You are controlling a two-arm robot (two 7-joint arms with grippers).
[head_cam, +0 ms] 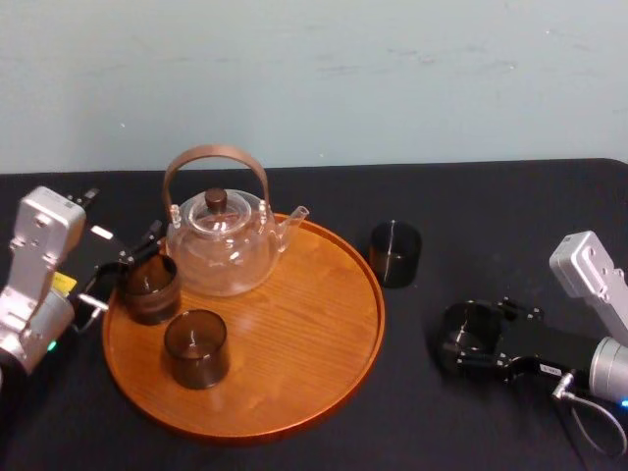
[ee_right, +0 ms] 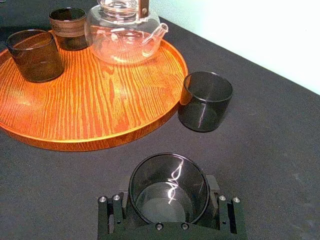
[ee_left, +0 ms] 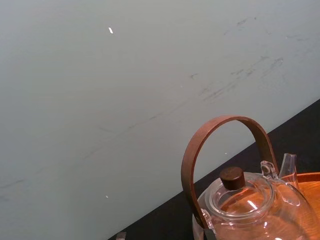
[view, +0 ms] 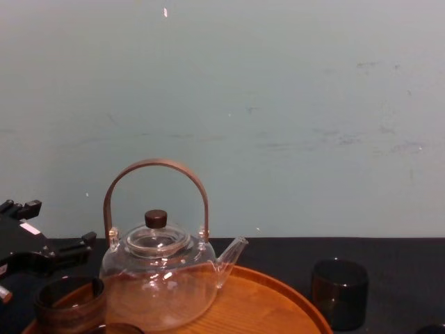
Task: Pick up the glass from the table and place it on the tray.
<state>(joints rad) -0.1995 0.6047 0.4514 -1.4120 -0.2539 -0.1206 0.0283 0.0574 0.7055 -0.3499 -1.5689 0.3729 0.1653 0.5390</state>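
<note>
Right gripper (head_cam: 471,339): low over the table (head_cam: 412,422), to the right of the tray (head_cam: 294,324). Its fingers (ee_right: 214,186) pressed both sides of the glass (ee_right: 169,200), which was not yet on the tray. Judged: grasp made, lift and carry outstanding.
Tray: held a near tumbler (head_cam: 196,348) and a left-edge tumbler (head_cam: 149,287). The left gripper (head_cam: 123,273) sat beside the latter; it held nothing.
Fourth tumbler (head_cam: 394,253): on the table, just outside the rim.
Glass teapot (head_cam: 221,245): on the tray's far side.
</note>
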